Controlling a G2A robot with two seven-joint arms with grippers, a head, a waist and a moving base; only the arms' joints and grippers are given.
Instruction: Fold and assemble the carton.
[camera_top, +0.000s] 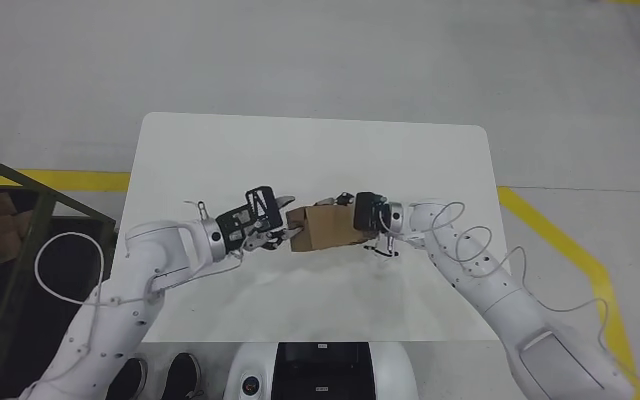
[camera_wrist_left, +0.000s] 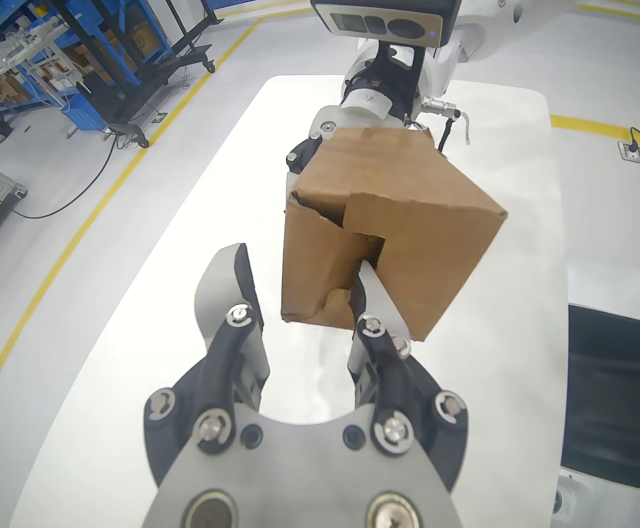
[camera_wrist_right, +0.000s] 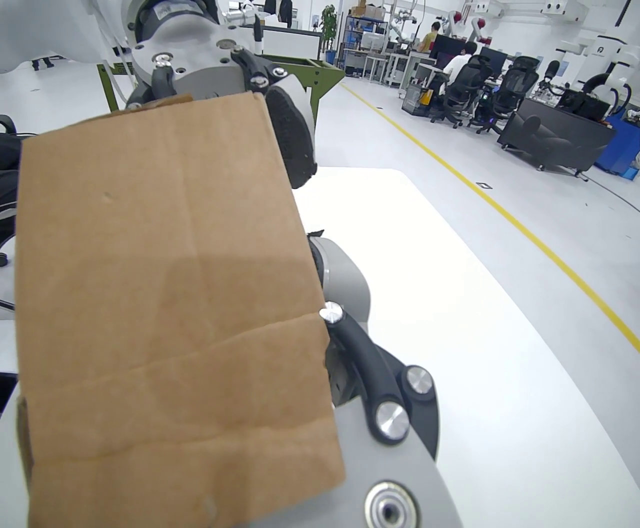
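**Carton held by the right end effector, mid-desk**

Top: brown cardboard carton is over the middle of the white rounded-corner desk, toward the robot's side. Left end effector is at one end of it and right end effector at the opposite end. Both are up against the box.

Left wrist: left end effector is part open, gripping nothing. One fingertip pokes into the gap between the carton's end flaps. The other finger stands off to the side, clear of the cardboard. The end flaps are turned in but not flush, with a dark slit along the seam. The box is tilted, one corner pointing down. It is clear of the desk. The right end effector is at the far end, against the box.

Right wrist: a plain carton panel with crease lines lies across the right end effector. That end effector is closed. The left end effector is at the panel's far end, one dark pad showing past the cardboard edge.
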